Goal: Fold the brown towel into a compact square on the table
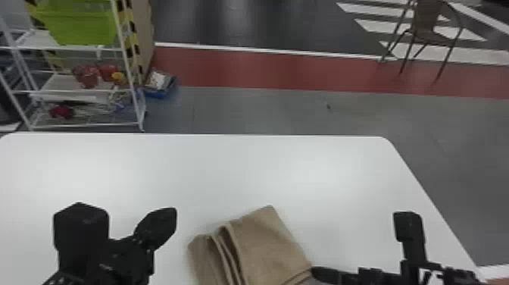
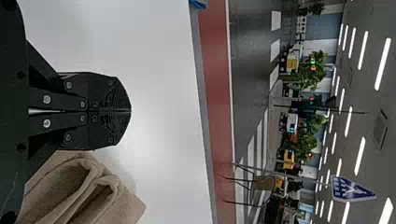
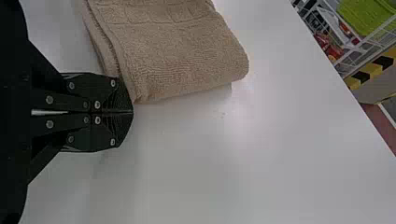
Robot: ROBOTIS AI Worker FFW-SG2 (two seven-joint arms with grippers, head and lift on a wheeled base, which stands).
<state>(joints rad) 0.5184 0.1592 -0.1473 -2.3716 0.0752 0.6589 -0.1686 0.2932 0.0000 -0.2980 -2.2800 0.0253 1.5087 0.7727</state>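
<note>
The towel (image 1: 270, 246) is lying well in from the far edge of the table (image 1: 234, 170) in the head view. In the left wrist view, the left gripper (image 2: 130, 111) is hovering, fingertips together — the towel sitting below it in the picture. In the right wrist view, the right gripper (image 3: 132, 112), also pressed together, is resting nearer — right beside a towel corner.

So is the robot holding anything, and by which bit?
Nothing's held: the left gripper and right gripper both have shut, empty jaws, and the brown towel lies on the table.
</note>
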